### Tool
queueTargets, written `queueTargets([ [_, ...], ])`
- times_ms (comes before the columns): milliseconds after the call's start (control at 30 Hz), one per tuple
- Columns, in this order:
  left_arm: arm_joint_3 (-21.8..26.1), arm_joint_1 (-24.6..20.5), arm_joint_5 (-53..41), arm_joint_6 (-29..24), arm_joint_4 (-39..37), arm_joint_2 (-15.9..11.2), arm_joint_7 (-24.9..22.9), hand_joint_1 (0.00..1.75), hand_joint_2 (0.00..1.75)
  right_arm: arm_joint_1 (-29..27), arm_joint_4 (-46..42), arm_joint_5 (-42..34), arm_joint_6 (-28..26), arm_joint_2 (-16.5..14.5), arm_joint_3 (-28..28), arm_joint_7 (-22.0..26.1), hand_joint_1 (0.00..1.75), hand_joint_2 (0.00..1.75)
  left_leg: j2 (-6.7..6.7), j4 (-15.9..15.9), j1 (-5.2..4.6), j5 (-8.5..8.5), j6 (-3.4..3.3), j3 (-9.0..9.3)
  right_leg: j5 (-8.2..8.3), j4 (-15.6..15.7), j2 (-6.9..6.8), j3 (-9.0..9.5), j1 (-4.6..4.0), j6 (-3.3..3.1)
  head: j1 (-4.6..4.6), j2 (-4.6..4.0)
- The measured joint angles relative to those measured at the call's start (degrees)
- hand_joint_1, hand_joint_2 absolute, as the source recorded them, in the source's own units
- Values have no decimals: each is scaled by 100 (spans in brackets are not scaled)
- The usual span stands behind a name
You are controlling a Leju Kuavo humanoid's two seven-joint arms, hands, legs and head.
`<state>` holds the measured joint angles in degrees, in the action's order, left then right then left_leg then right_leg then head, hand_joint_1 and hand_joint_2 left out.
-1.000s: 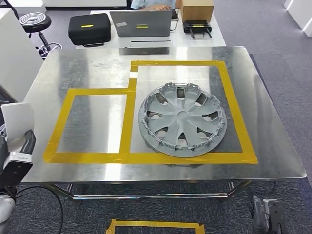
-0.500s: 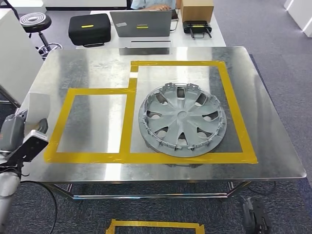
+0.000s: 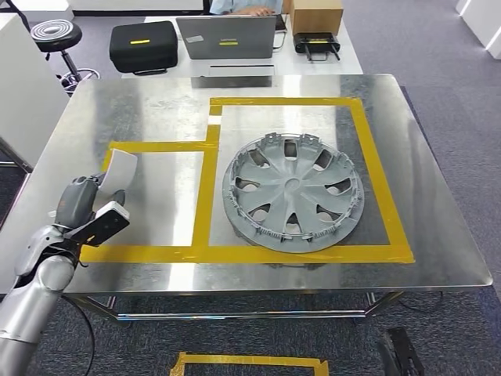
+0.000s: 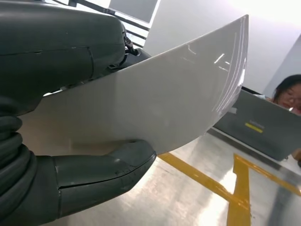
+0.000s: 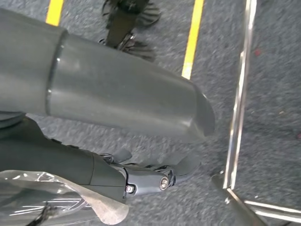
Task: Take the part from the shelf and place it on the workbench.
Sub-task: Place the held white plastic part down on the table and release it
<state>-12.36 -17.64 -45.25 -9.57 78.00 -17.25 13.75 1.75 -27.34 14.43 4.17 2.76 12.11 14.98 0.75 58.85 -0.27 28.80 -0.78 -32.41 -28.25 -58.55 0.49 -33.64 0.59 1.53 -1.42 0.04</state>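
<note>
Two hands, quick rundown: one's got the part, the other hangs low by the floor.
Left hand [image 3: 83, 202]: it holds a pale grey, smooth, curved plastic panel [image 3: 121, 166]. In the wrist view the thick grey thumb [image 4: 106, 172] presses one face and the darker fingers [image 4: 64, 52] sit on the other, so the panel is properly clamped between them.
Where the part is: in that hand, over the left side of the shiny sheet-metal workbench [image 3: 425, 196], by the far left corner of the smaller yellow-taped rectangle [image 3: 203, 196]. It's tilted up on edge. Can't tell if its lower edge touches the metal.
Right hand [image 5: 117, 113]: down beside the bench, over grey carpet and near a chrome table leg [image 5: 241, 94]. Thumb sticks out, dark fingers look bent, and some clear crinkly film [image 5: 53, 197] shows at the picture's edge. Honestly can't tell whether it's gripping anything.
Already on the bench: a silver plastic wheel cover with spoke-shaped cutouts [image 3: 292, 192], lying flat inside the bigger taped box, its near rim just touching the tape line.
Behind the bench: a white table with a grey laptop [image 3: 227, 37], a black zip case [image 3: 143, 45], a cardboard box [image 3: 316, 16], and a person [image 3: 242, 6] sitting at the laptop.
Off to the left: a round black stool [image 3: 56, 33].
Floor: another yellow tape outline [image 3: 248, 364] in front of the bench.
</note>
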Motion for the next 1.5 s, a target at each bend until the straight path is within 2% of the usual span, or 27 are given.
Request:
queueTargets([
  [267, -617, -267, -500, 107, -194, 90, 4, 175, 175, -80, 372, 144, -170, 210, -44, -292, 0, 0, 0, 2, -3, 0, 0, 0, 0, 0, -3, -1, 0, 0, 1, 0],
  [467, -1225, -530, -880, 313, -337, 226, -324, 175, 175, -189, 457, 365, -162, 233, -53, -452, 0, 0, 1, 2, -4, 1, -1, -2, 1, 0, 2, -1, 1, 1, 1, 0],
  [567, -1366, -590, -892, 349, -436, 243, -445, 175, 175, -195, 473, 437, -160, 233, -74, -468, 0, 0, 2, 2, -5, 1, -1, -2, 1, 0, 3, -2, 1, 1, 1, 0],
  [767, -1439, -596, -930, 378, -589, 226, -710, 175, 175, -233, 460, 508, -154, 228, -131, -510, 0, 0, 1, 2, -4, 0, -1, -2, 0, 0, -2, -1, 0, 0, 1, 0],
  [933, -1433, -539, -1001, 390, -640, 168, -983, 175, 175, -421, 170, 600, -81, 199, -148, -798, 0, 0, 0, 1, -3, 0, -1, -4, 0, 0, -1, -1, 0, 0, 1, 0],
  [1167, -1391, -498, -1012, 404, -652, 94, -1072, 175, 175, -580, -137, 651, -44, 146, -153, -930, 0, 0, 0, 0, -3, 0, -2, -4, 0, 0, -2, 1, 1, 1, 1, 0],
  [1500, -1192, -360, -1160, 351, -645, 93, -1331, 175, 175, -981, -883, 897, 153, -9, -110, -1380, 0, 0, 0, 0, -4, 0, -2, -2, 1, 0, -1, 2, 1, 1, 1, 0],
])
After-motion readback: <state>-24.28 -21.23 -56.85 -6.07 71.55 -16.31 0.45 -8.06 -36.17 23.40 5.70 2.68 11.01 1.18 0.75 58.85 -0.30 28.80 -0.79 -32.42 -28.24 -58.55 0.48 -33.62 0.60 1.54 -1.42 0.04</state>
